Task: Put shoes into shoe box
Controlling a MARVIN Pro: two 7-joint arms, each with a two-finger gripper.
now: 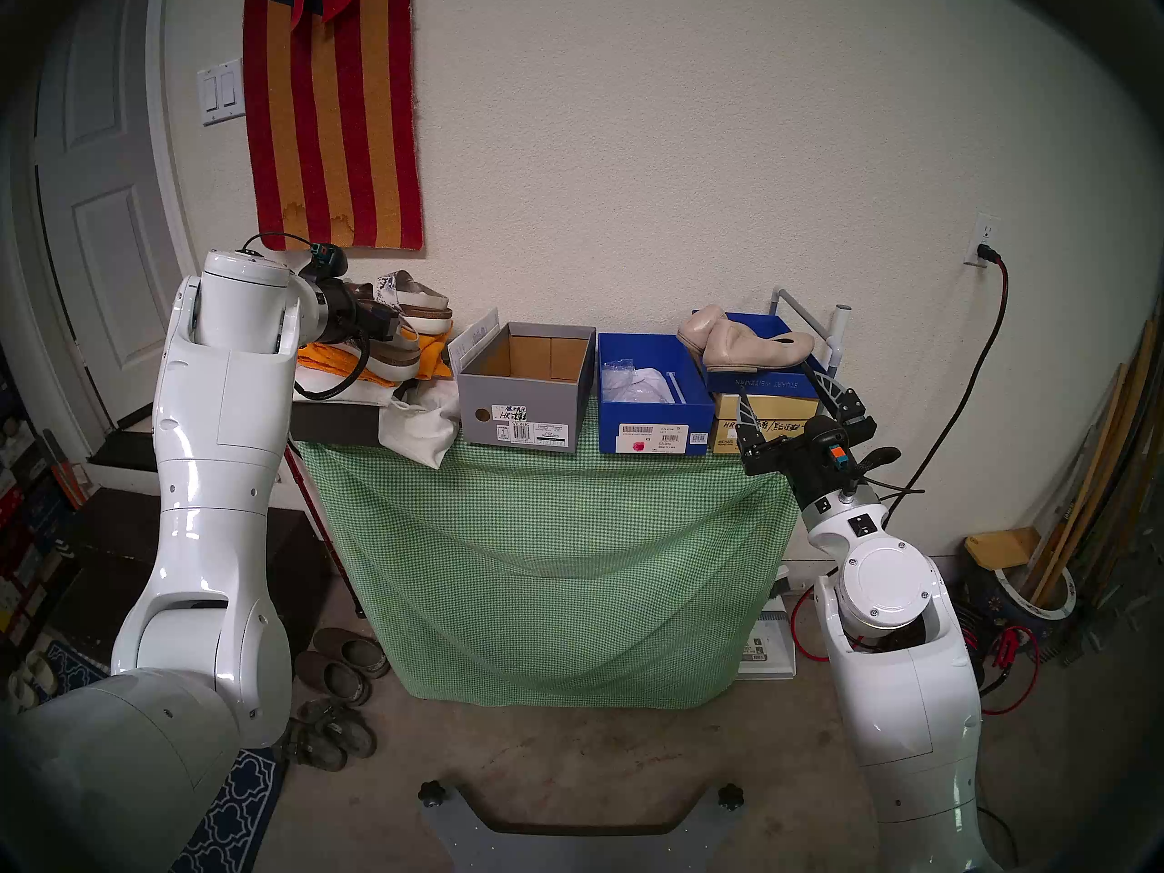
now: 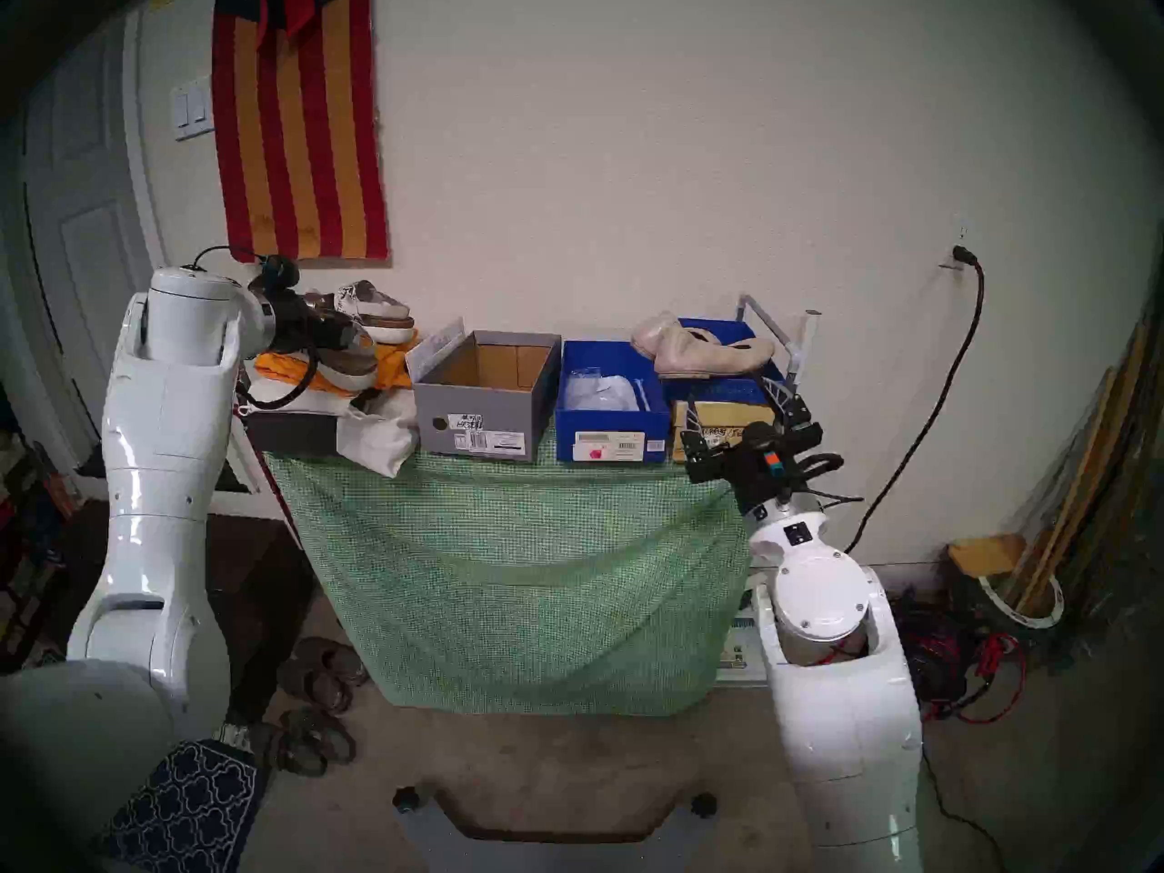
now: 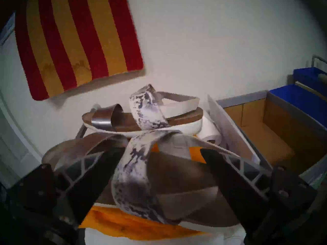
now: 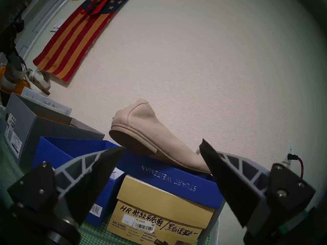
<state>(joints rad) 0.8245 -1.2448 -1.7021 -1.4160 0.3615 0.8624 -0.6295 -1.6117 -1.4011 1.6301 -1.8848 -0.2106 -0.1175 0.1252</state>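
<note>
Left pincer point(image 3: 155, 168) stood wide open around the near platform sandal point(image 3: 159, 177), one finger on each side of its straps, not yet clamped; whether the pads touched it could not be told. Second sandal point(image 3: 141, 113) sat just behind, both atop orange cloth point(image 3: 123, 223) on a stack left of the open grey box point(image 1: 523, 383). Right pincer point(image 4: 162, 161) also open and empty, below the beige flats point(image 1: 737, 346) resting on a blue lid. Risks judged: a grip on straps alone could let the heavy sole swing and slip; lifting might drag the cloth or topple the rear sandal; the raised lid flap point(image 1: 475, 342) beside the box could snag the sandal on the way across.
</note>
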